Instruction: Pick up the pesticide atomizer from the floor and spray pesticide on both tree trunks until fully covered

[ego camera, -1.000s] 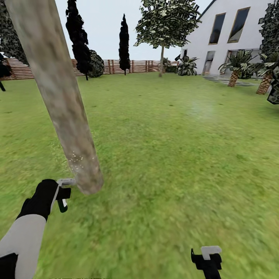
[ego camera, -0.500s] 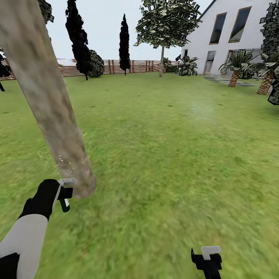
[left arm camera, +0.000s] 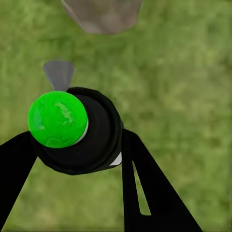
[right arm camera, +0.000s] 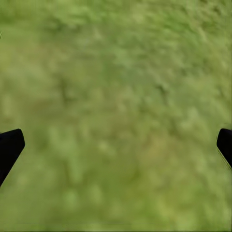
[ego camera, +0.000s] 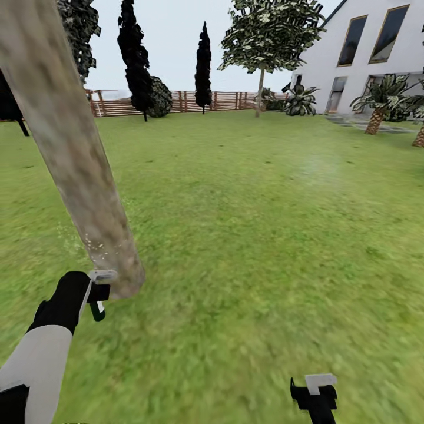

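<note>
A thick tree trunk [ego camera: 76,159] of mottled grey-brown bark slants from the head view's top left down to the grass. Pale speckles dot its lower part. My left gripper [ego camera: 97,296] is shut on the pesticide atomizer [ego camera: 96,307] just in front of the trunk's base. In the left wrist view the atomizer [left arm camera: 94,137] is a dark round body with a bright green cap [left arm camera: 57,118] and a grey nozzle [left arm camera: 58,73] aimed at the trunk base [left arm camera: 101,14]. Black fingers [left arm camera: 145,183] press both its sides. My right gripper [ego camera: 315,391] hangs open over grass [right arm camera: 116,96], low on the right.
The green lawn [ego camera: 265,224] stretches ahead to a brown slat fence [ego camera: 176,101]. Dark narrow trees [ego camera: 134,53] and a leafy tree [ego camera: 265,35] stand near the fence. A white house [ego camera: 377,53] and short palms [ego camera: 377,100] are at the far right.
The whole head view has shifted: the background moved right and the trunk base slid left in the picture, so the camera turned. The left arm keeps its grip and place in view.
</note>
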`<state>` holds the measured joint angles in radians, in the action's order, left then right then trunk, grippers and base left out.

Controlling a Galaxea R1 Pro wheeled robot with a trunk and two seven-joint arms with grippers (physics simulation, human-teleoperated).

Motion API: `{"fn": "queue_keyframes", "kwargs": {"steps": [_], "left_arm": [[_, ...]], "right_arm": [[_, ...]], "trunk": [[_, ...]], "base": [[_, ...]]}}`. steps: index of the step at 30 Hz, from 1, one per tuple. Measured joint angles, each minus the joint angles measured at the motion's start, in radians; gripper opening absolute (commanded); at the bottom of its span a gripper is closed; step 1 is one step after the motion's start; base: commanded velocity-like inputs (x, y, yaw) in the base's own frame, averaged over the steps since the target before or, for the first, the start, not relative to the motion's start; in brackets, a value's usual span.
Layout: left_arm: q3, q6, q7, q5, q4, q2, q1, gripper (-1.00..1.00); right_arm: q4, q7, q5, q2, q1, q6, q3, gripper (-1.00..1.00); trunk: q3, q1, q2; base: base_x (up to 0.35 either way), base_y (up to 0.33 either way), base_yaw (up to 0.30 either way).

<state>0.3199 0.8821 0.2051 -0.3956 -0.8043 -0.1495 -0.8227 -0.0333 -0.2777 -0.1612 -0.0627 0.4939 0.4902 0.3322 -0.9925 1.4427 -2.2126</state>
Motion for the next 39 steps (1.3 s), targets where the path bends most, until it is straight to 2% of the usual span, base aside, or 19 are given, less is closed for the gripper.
{"fn": "queue_keyframes", "kwargs": {"steps": [7, 20, 25, 32, 35, 39], "left_arm": [[0.003, 0.0, 0.0, 0.002, -0.003, 0.002, -0.001, -1.0], [0.004, 0.006, 0.0, 0.001, -0.004, 0.004, -0.016, -1.0], [0.005, 0.075, 0.0, 0.003, -0.009, 0.006, -0.043, -1.0], [0.004, 0.078, 0.001, 0.003, -0.009, 0.005, -0.048, -1.0], [0.005, 0.08, 0.001, 0.004, -0.019, 0.006, -0.076, -1.0], [0.005, 0.079, 0.0, 0.002, -0.021, 0.006, -0.08, -1.0]], "right_arm": [[0.0, 0.0, -0.001, 0.0, 0.0, 0.0, 0.0, 1.0], [0.0, 0.0, 0.001, -0.001, 0.0, 0.0, 0.0, 1.0], [0.0, 0.0, 0.0, 0.0, 0.0, 0.0, 0.0, 1.0], [0.0, 0.0, 0.0, 0.0, 0.0, 0.0, 0.0, 1.0], [0.0, 0.0, 0.0, 0.0, 0.0, 0.0, 0.0, 1.0], [0.0, 0.0, 0.001, 0.0, 0.0, 0.0, 0.0, 1.0]], "trunk": [[0.0, 0.0, 0.0], [0.0, 0.0, 0.0], [0.0, 0.0, 0.0], [0.0, 0.0, 0.0], [0.0, 0.0, 0.0], [0.0, 0.0, 0.0]], "base": [[0.185, -0.236, 0.24], [0.028, -0.269, 0.017], [0.216, -0.207, 0.249], [0.296, -0.099, 0.274], [0.33, -0.024, 0.072], [0.167, -0.203, 0.006]]}}
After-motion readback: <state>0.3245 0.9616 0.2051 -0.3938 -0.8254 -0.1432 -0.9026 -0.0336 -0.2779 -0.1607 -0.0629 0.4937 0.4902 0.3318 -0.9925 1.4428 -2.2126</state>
